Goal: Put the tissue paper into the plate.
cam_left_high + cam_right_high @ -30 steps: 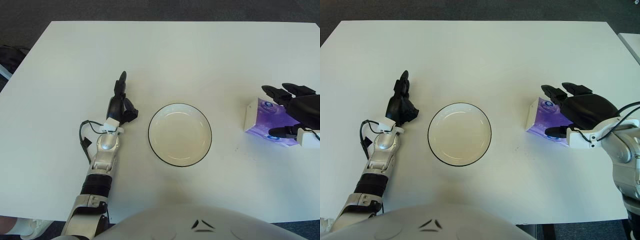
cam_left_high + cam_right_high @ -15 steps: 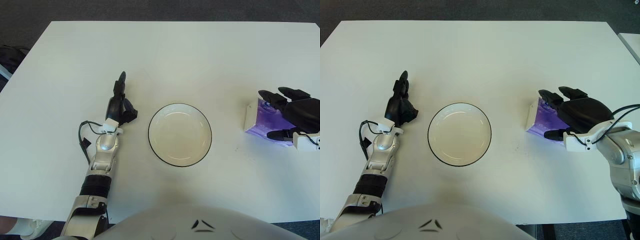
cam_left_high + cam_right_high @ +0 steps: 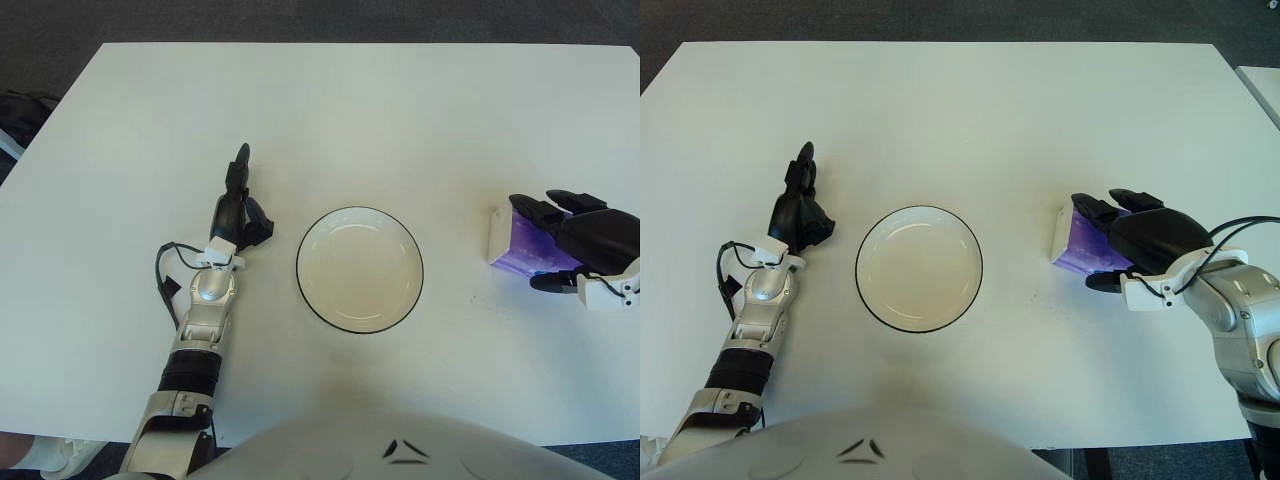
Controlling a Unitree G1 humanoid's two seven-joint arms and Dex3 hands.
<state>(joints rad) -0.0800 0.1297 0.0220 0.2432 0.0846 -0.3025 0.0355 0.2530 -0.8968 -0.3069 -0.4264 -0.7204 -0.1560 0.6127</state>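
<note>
My right hand (image 3: 1145,245) covered most of the purple tissue pack (image 3: 1072,240), fingers draped over its top and thumb at the near side; whether they truly gripped, I could not tell. The pack lay on the white table (image 3: 960,110), well right of the empty plate (image 3: 919,268). My left hand (image 3: 800,212) showed left of the plate, fingers straight together, the thumb out to the right, holding nothing.

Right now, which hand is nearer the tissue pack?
Right. The right hand is draped over the tissue pack, fingers curled around it. The left hand shows left of the plate, on the far side from the pack.
</note>
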